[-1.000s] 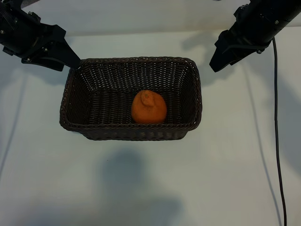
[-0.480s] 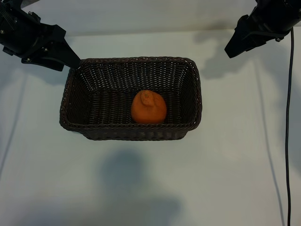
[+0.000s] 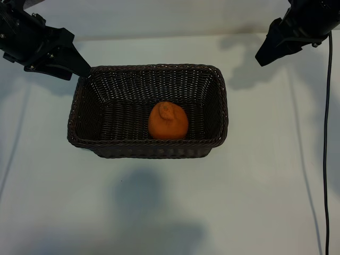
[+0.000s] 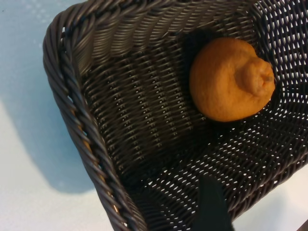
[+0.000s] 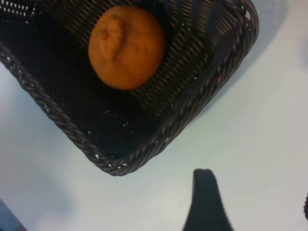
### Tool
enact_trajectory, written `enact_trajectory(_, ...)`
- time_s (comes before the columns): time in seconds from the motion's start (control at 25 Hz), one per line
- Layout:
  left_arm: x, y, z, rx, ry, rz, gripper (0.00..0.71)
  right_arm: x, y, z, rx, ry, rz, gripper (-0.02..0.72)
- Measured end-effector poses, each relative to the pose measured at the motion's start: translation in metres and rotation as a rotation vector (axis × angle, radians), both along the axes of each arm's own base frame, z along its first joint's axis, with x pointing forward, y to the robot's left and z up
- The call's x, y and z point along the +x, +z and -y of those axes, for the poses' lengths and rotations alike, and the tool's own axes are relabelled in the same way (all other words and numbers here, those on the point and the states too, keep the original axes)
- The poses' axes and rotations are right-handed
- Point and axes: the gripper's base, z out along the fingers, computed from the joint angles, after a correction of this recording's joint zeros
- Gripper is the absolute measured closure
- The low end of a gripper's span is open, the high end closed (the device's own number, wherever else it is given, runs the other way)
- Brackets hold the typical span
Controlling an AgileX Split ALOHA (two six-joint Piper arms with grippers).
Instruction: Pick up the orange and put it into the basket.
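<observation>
- Basket [image 3: 79,119]: rectangular, dark brown wicker, tightly woven, with rounded corners, sloping sides and a braided rim. Light shows through the gaps in the weave in the left wrist view [image 4: 77,120]; the rim looks like twisted rope in the right wrist view [image 5: 192,110].
- Orange [image 3: 168,120]: lies inside the basket on its floor, toward the near long wall and a little right of centre, touched by neither gripper. Roundish, with a knobbly bump on top; skin matte and finely dimpled, evenly deep orange, the bump slightly creased at its tip [image 4: 231,79] [image 5: 126,46].
- Table [image 3: 159,212]: smooth, pale, matte surface with soft shadows on it.
- Left gripper [image 3: 79,68]: black, angular housing, at the basket's far left corner, just over the rim, fingers spread apart and holding nothing; one dark fingertip is seen above the basket's weave in its wrist view.
- Right gripper [image 3: 264,57]: black, held up past the basket's far right corner, apart from it, fingers spread and empty.
- Cable [image 3: 325,159]: thin, black, hangs along the right side.
</observation>
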Motion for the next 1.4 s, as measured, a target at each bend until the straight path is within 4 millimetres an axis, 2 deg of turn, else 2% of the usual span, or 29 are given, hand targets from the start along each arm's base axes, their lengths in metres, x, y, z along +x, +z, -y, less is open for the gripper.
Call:
enact_trajectory(0.4,0.0,0.0,0.0,0.0,0.0,0.0,0.204,0.0,-0.001,0.001,0.0,-0.047,-0.023,0.327)
enact_trajectory(0.92,0.0,0.0,0.001,-0.014,0.039,-0.023,0.204,0.0,-0.001,0.001,0.006,-0.073,-0.036,0.303)
enact_trajectory(1.24,0.002,0.008,0.011,-0.157,0.035,0.002,0.204,0.0,-0.001,0.001,0.007,-0.075,-0.036,0.301)
enact_trajectory(1.4,0.002,0.009,0.012,-0.162,0.023,0.012,0.204,0.0,-0.001,0.001,0.007,-0.075,-0.036,0.301)
